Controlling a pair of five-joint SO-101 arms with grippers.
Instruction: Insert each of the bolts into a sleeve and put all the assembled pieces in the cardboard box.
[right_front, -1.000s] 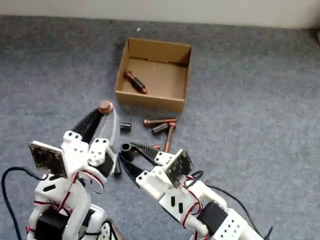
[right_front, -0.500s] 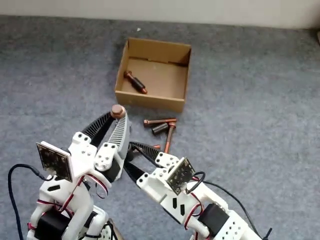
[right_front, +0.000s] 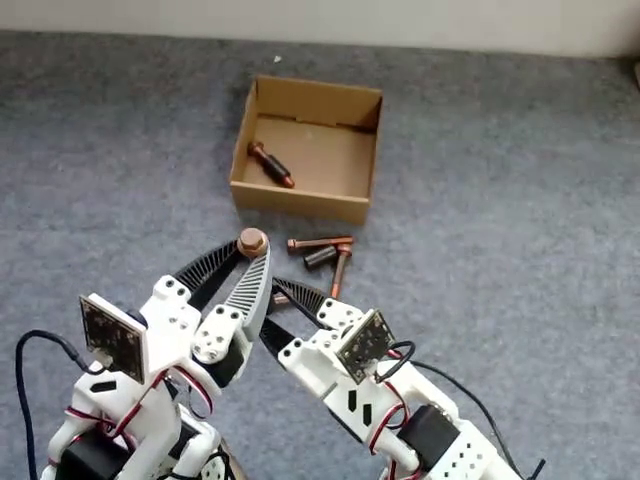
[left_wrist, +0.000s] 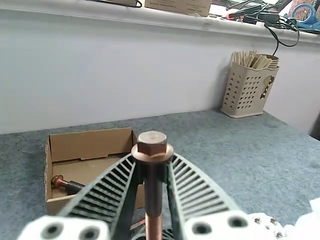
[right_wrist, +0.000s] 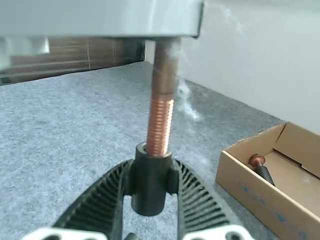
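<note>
Left pincer (right_front: 249, 248) was clenched on a copper bolt (right_front: 251, 240), gripping the shank just under the hex head. In the left wrist view the bolt (left_wrist: 152, 150) stood upright, head up, between the ribbed fingers (left_wrist: 192, 187).

Right pincer (right_front: 283, 298) sat at 5 o'clock of the left one, just beside it, tips tucked under it. It was clamped on a black sleeve (right_wrist: 149, 190). In the right wrist view the sleeve stood upright with its open end up, and the bolt's threaded end (right_wrist: 160, 127) met the sleeve's mouth from above. How deep it went, could not tell.

Cardboard box (right_front: 300, 205) lay at 12 o'clock of both pincers, open top, on the grey bench (right_front: 500, 200). One assembled piece (right_front: 271, 164) lay inside toward the box's 9 o'clock wall, slanted, its head end against the wall.

Loose parts lay on the bench between the box and the right pincer, at 3 o'clock of the held bolt's head:
- A bolt (right_front: 320, 242) lying crosswise.
- A short black sleeve (right_front: 320, 256) just below it, touching or nearly so.
- A second bolt (right_front: 338, 275) pointing toward 6 o'clock.

A perforated beige basket (left_wrist: 247, 85) of sticks stood against the wall, well apart from the box.
</note>
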